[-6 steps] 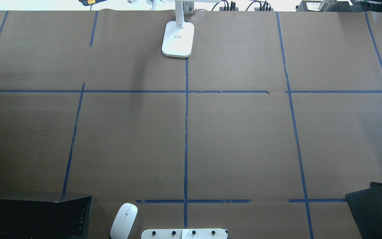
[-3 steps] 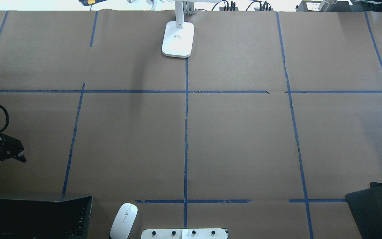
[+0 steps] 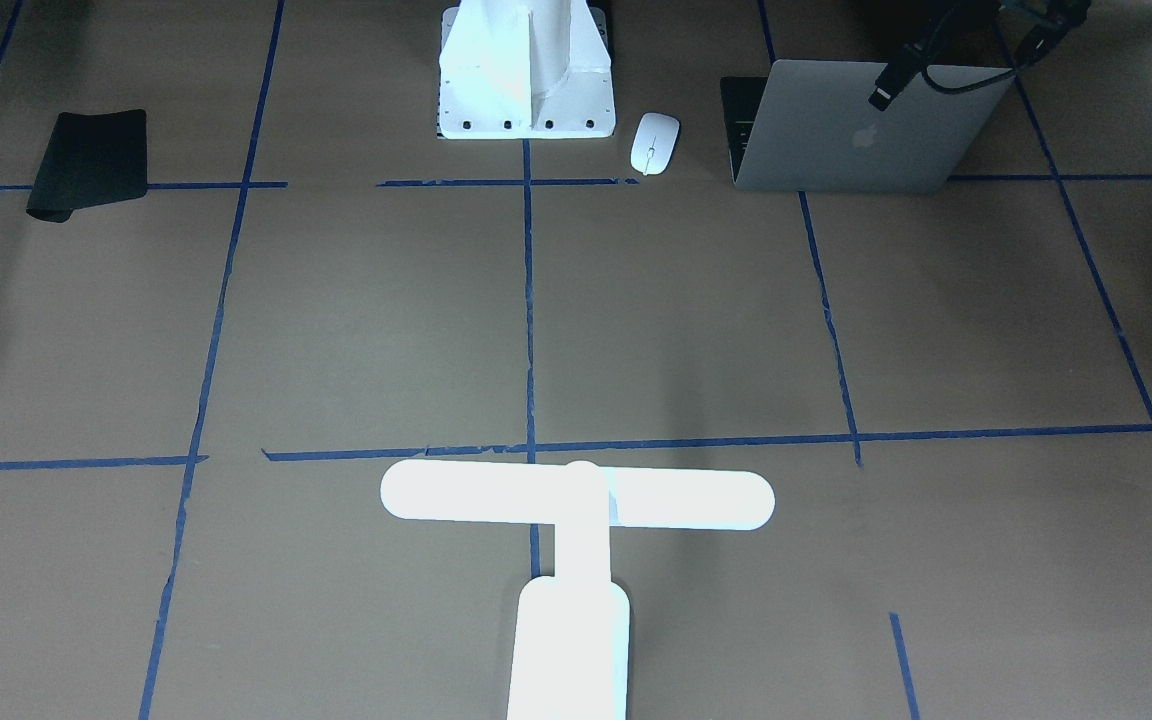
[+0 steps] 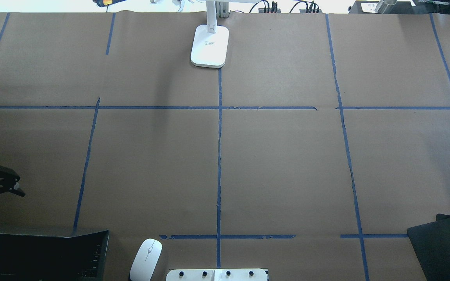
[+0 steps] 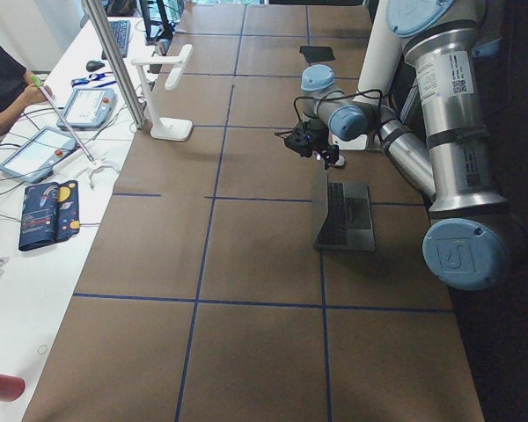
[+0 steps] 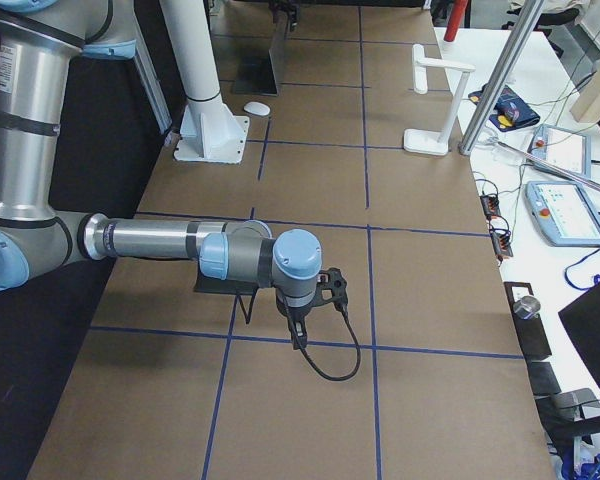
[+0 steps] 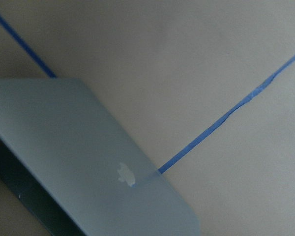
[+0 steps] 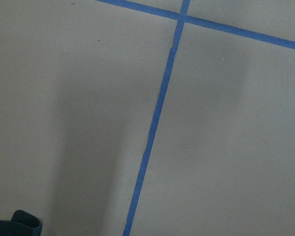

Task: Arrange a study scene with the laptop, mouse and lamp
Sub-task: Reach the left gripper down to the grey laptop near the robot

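The silver-grey laptop stands open at the table's near-left corner, with its lid and Apple logo turned away from the robot. Its black keys show in the overhead view. The white mouse lies just right of it, beside the pedestal. The white lamp stands upright at the far middle edge, and its base shows in the overhead view. My left gripper hovers above and beyond the laptop's lid; it is open. My right gripper hangs low over bare paper, and it is open.
A black flexible mat lies at the near right, by the right arm. The white bolted pedestal is at the near middle. Blue tape lines grid the brown paper. Operators' tablets and cables lie beyond the far edge.
The left arm's black wrist part came into the overhead view from the left edge, then drew back a little to the left and nearer. Laptop, mouse and lamp have not moved.
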`<state>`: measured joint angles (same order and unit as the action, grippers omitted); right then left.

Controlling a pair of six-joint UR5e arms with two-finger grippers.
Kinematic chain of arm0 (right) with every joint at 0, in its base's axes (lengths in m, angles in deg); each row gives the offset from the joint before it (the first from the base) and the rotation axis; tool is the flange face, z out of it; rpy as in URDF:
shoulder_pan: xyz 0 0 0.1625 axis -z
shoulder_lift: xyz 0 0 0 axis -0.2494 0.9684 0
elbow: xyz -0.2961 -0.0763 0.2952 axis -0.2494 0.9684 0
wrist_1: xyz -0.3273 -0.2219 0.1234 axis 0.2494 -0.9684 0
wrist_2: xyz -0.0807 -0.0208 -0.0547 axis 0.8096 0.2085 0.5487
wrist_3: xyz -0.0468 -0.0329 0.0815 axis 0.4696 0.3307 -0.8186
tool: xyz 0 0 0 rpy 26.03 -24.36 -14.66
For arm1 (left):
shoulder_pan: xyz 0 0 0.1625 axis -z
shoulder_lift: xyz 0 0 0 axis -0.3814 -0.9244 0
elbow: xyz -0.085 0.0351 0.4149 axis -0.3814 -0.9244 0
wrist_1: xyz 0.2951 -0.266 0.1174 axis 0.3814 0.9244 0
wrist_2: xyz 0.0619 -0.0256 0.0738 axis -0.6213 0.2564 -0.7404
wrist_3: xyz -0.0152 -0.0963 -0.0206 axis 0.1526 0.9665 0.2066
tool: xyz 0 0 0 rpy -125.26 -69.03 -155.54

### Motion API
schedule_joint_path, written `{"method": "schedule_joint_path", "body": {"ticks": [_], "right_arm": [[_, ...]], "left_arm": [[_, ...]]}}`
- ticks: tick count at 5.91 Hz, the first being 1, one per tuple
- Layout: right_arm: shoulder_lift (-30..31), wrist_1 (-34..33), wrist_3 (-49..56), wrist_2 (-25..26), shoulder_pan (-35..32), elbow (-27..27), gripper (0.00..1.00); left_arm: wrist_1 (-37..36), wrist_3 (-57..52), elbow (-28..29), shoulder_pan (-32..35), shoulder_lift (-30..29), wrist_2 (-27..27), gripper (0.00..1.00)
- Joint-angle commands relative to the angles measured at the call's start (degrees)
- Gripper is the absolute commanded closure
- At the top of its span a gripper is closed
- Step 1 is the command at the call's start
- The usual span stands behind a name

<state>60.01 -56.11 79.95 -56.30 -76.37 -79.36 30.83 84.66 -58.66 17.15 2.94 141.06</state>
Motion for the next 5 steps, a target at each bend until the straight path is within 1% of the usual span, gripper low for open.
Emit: {"method": "schedule_joint_path", "body": {"ticks": [1,2,3,5], "right_arm": [[1.2,1.23,0.03,-0.33,0.02,-0.55,0.0],[3.64,6.46,-0.32,-0.33,0.02,-0.47,0.0],[5.15,9.99,-0.5,-0.33,0.02,-0.47,0.0],[5.16,10.64,-0.59,-0.33,0.02,-0.56,0.0]], "left_arm": [[0.05,3.95,-0.49,-2.29,3.33,-0.2,0.0],[-0.04,4.39,-0.58,-2.39,4.32,-0.38,0.0],[-0.04,4.48,-0.58,-2.83,4.77,-0.38,0.0],[-0.04,6.67,-0.23,-4.32,4.68,-0.46,0.0]]}}
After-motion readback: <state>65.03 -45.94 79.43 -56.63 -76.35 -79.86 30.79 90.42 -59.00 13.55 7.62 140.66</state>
